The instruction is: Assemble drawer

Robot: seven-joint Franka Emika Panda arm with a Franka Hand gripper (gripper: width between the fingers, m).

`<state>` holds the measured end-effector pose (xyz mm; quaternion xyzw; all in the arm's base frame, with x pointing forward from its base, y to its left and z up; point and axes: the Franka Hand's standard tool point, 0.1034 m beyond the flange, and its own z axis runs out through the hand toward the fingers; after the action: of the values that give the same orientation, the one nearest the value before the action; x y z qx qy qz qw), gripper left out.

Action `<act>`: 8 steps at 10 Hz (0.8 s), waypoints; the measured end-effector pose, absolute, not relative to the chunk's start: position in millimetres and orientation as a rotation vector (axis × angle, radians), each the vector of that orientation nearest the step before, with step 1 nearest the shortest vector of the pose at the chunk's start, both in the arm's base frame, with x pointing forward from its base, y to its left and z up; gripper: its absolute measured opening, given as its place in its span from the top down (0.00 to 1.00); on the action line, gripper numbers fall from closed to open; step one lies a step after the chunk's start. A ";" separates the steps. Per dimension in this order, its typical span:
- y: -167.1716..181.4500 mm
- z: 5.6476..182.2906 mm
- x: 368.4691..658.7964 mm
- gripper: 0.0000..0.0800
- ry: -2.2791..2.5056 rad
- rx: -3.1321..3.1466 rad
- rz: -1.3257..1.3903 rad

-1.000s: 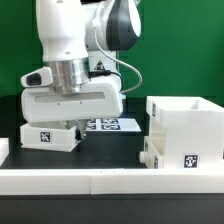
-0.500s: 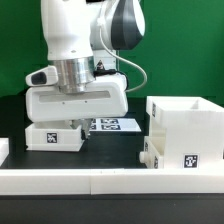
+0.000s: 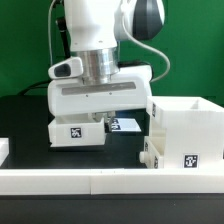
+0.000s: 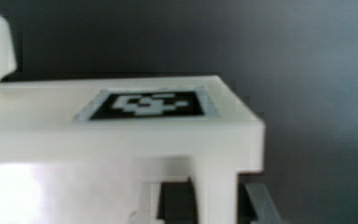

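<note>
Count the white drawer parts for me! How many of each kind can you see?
Casing: 1
Trays: 2, the held tray in the jaws and the tray in the casing's lower slot
Total: 3

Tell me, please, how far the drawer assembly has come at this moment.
Done: one tray seems fitted; the casing at the exterior view's right shows a tray in its lower slot. In hand: the hand is shut on one tray, its wall between the fingers in the wrist view. Left: sliding this tray into the casing.
</note>
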<state>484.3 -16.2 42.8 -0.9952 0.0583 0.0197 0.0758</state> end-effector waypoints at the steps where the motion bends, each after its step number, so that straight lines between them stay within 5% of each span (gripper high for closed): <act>1: -17.7 46.7 492.4 0.95 0.103 -2.984 0.044; 8: -20.9 47.2 503.5 0.95 -0.686 -2.905 0.045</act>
<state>503.5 -20.9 47.2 -0.9701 -0.2292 0.0151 0.0780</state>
